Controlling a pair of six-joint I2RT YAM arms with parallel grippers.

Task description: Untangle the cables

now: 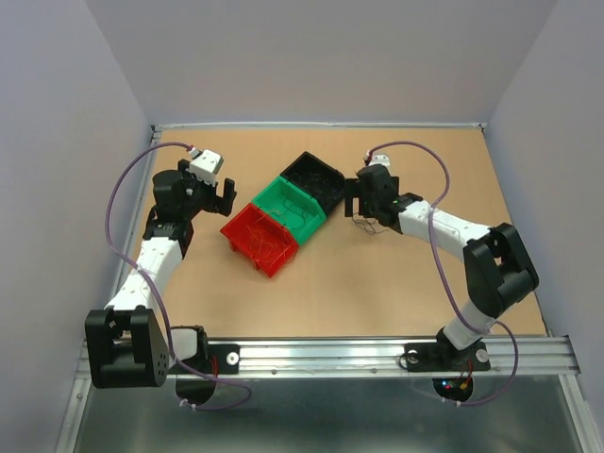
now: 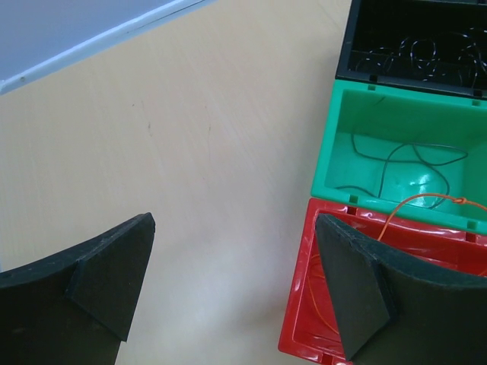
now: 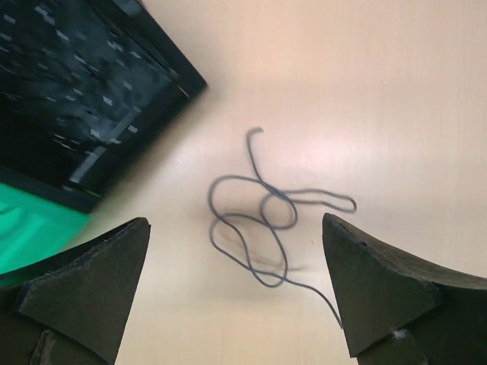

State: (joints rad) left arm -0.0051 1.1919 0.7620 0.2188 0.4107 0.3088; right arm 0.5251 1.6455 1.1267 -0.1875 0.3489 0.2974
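Observation:
A thin grey cable (image 3: 266, 220) lies in loose loops on the table, directly under my right gripper (image 3: 236, 224). That gripper is open and its fingers stand apart from the cable on either side. In the top view the right gripper (image 1: 357, 203) hovers just right of the black bin (image 1: 330, 181), with the grey cable (image 1: 366, 226) faint below it. My left gripper (image 2: 234, 228) is open over bare table, left of the red bin (image 2: 304, 304). An orange cable (image 2: 426, 204) lies in the red bin. A dark cable (image 2: 403, 156) lies in the green bin (image 2: 335, 144), and several thin wires (image 2: 418, 53) in the black bin.
The red bin (image 1: 247, 247), green bin (image 1: 276, 196) and black bin stand joined in a diagonal row mid-table. Grey walls close in the table at the back and sides. A metal rail (image 1: 377, 356) runs along the near edge.

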